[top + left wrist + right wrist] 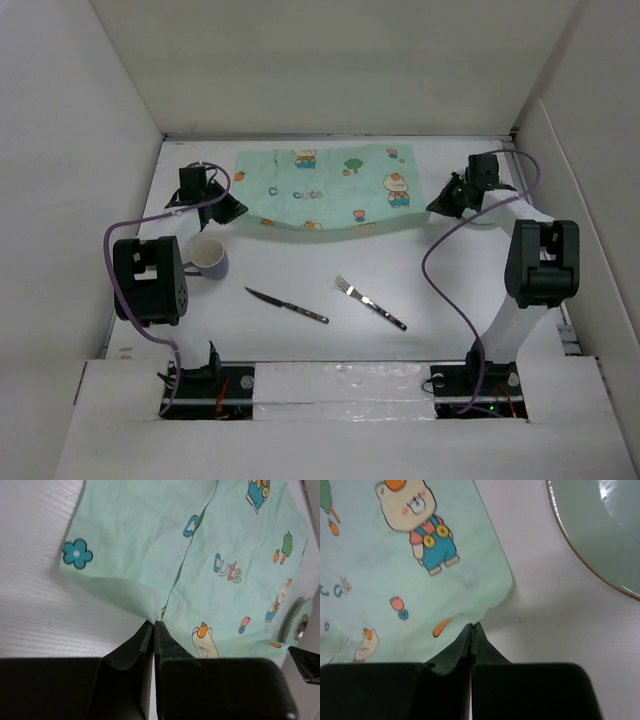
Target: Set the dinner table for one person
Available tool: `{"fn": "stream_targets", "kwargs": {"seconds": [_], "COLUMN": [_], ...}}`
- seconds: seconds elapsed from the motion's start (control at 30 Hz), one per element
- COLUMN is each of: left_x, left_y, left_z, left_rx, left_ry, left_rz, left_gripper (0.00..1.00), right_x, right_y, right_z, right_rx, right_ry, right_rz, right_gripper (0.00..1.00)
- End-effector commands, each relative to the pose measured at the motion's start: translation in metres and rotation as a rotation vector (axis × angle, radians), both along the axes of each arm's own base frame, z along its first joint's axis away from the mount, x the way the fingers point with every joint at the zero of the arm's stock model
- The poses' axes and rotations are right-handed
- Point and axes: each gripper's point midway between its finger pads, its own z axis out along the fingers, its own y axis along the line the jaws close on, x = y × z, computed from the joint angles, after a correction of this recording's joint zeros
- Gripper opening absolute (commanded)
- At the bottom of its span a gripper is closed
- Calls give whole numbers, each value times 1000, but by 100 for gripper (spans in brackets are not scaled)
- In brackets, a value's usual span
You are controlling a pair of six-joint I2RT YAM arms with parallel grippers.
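Step in hand: laying the placemat [325, 190], now at far centre of tabletop [300, 262]. Its near corners are pinched by L end effector [153, 626] & R end effector [471, 627], both clamped on it. Next, prob.: placemat to be released.

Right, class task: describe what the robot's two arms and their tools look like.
The left arm and right arm have boxy black joint housings; the right shows a white link. A purple cable loops along each. The left tool and right tool each have two matte black fingers tapering to a point.
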Motion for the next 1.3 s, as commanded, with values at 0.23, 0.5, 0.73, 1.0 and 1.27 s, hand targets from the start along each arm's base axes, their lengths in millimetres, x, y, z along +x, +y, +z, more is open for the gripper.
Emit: {"fn": "stream_targets", "kwargs": {"seconds": [0.23, 0.5, 0.73, 1.0, 1.27], "left_x": [-34, -63, -72, -63, -62], "left_y": [4, -2, -4, -4, -7], "left_z": [-20, -22, -13, -14, -10], "left_rx": [97, 77, 79, 84, 73], "left_ry": [34, 50, 33, 41, 44], "left_rz": [-60, -93, -111, -124, -140], "left_gripper": [0, 0, 0, 0, 21], "right_x": [-34, -74, -89, -85, -87], "right_y": [-9, -9, -13, -19, -36], "right_z": [1, -19, -25, -17, -16], "right_rx": [-46, -48, -75, -90, -140], "right_ry": [-36, 21, 39, 29, 49], "right_rz": [12, 35, 28, 11, -30], "right_gripper": [0, 0, 0, 0, 4]}}
